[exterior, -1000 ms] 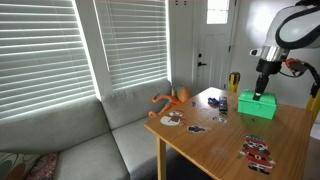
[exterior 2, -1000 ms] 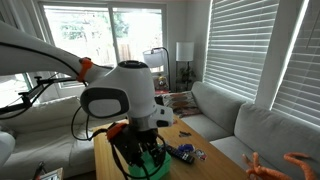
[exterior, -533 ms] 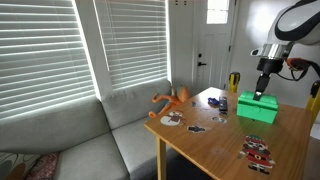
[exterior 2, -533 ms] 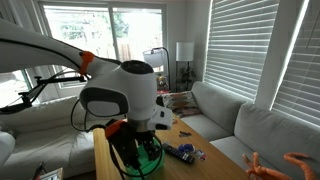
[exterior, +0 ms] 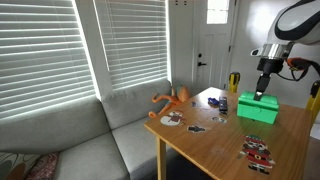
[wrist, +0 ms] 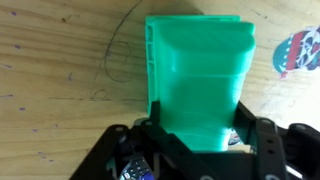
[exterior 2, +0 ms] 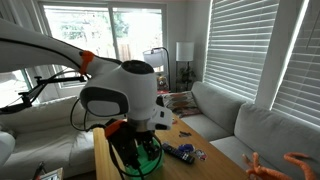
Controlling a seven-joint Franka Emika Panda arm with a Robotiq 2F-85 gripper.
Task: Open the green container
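The green container (exterior: 258, 107) stands on the wooden table (exterior: 215, 140) near its far edge. It also shows under the arm in an exterior view (exterior 2: 152, 162). My gripper (exterior: 263, 88) hangs straight down onto its top. In the wrist view the green container (wrist: 197, 65) fills the middle, and my gripper (wrist: 197, 128) has one black finger pressed against each long side of its upper part. The lid is still shut on the box.
An orange toy (exterior: 172, 99), a blue toy (exterior: 214, 101) and flat figures (exterior: 258, 150) lie on the table. A slim yellow object (exterior: 234, 82) stands behind the container. A grey sofa (exterior: 80, 140) stands beside the table. A thin dark cable (wrist: 115, 60) lies by the container.
Between one second and half a second ago the arm shifted slightly over the container. Since then nothing has visibly moved.
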